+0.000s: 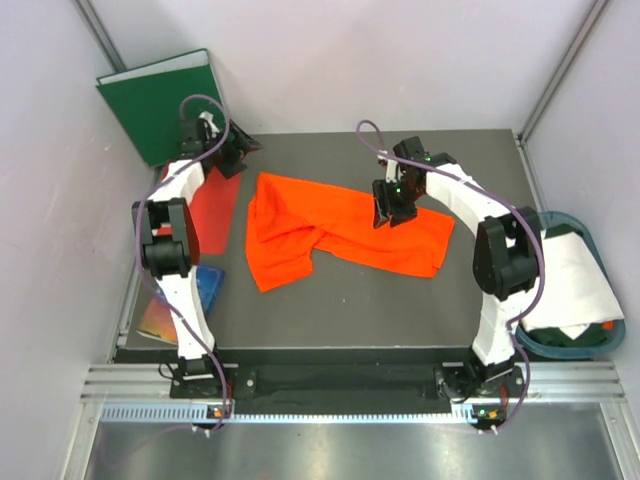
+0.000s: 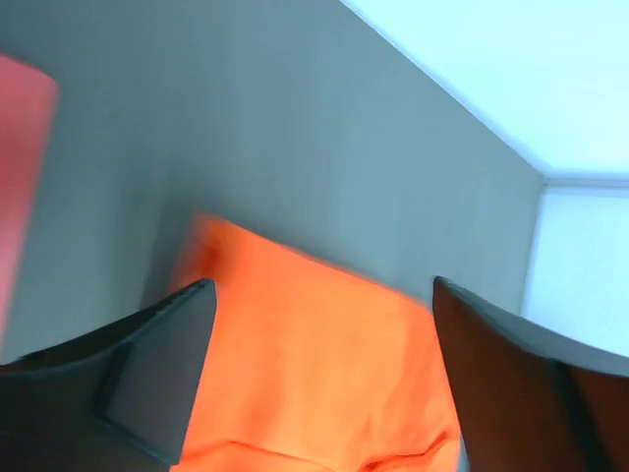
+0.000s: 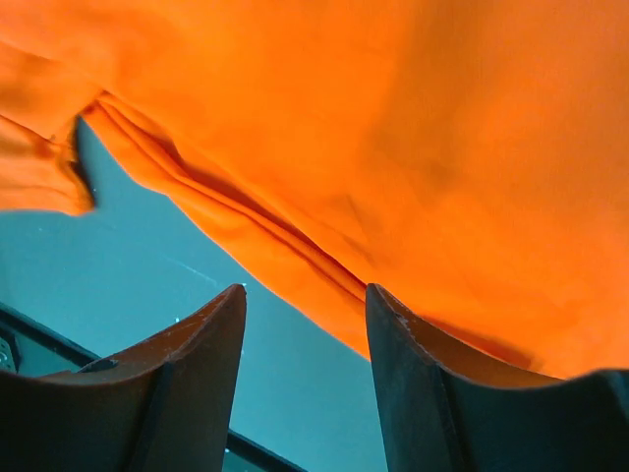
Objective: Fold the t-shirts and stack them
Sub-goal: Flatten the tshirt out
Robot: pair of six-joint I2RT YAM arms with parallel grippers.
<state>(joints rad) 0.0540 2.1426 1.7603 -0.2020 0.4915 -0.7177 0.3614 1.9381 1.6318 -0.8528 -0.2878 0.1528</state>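
The orange t-shirt [image 1: 340,232] lies loosely spread and wrinkled across the middle of the dark table. In the left wrist view, which is blurred, its cloth [image 2: 314,374] shows below and beyond wide-apart fingers. My left gripper [image 1: 238,152] [image 2: 322,283] is open near the table's back left, just off the shirt's upper-left corner, holding nothing. My right gripper [image 1: 392,215] [image 3: 306,288] hangs open over the shirt's right half. Its fingertips sit at a folded edge [image 3: 295,246] with bare table between them. The white t-shirt [image 1: 570,280] is draped over a basket at the right.
A green binder [image 1: 160,100] leans at the back left corner. A red folder [image 1: 213,205] lies flat under the left arm, with a colourful book [image 1: 185,300] nearer the front. The teal basket [image 1: 600,340] stands off the table's right edge.
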